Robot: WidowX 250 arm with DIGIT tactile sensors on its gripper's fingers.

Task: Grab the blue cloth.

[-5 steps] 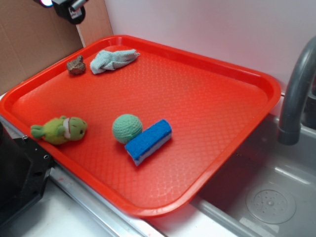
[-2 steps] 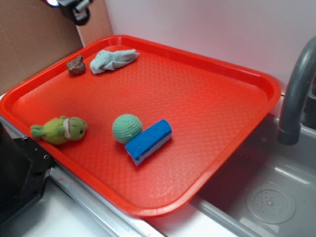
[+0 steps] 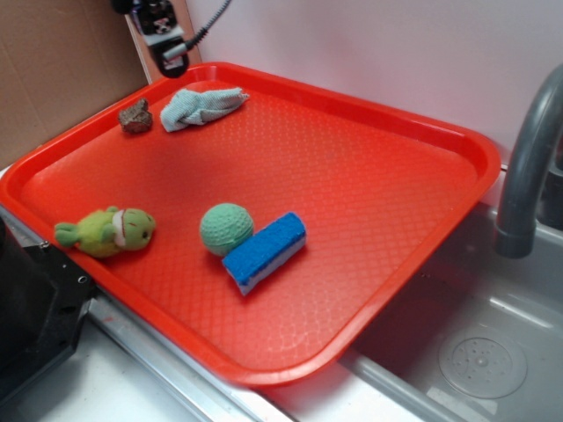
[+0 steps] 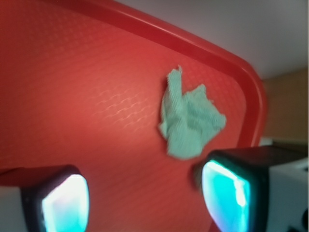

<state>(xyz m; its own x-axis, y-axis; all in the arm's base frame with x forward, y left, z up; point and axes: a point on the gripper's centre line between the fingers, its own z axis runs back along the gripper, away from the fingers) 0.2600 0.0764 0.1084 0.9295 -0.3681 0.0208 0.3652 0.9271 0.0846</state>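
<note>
Gripper (image 3: pixel 172 61) moves right and lower vs earlier, now just above tray's (image 3: pixel 369 114) far-left rim, near blue cloth (image 3: pixel 201 107).

A red tray (image 3: pixel 369 158) lay below the claw; a frog toy (image 3: pixel 107 231), green ball (image 3: pixel 226 228) and sponge (image 3: pixel 265 251) sat well away.

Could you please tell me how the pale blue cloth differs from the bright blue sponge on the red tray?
The small pale light-blue terry cloth is soft, wrinkled and irregular; the bright blue rectangular sponge is a firm block with straight edges and a white underside. The cloth lies at the tray's far corner beside a brown lump; the sponge lies near the middle, against the green knitted ball. Both rest on the red plastic tray, untouched.
</note>
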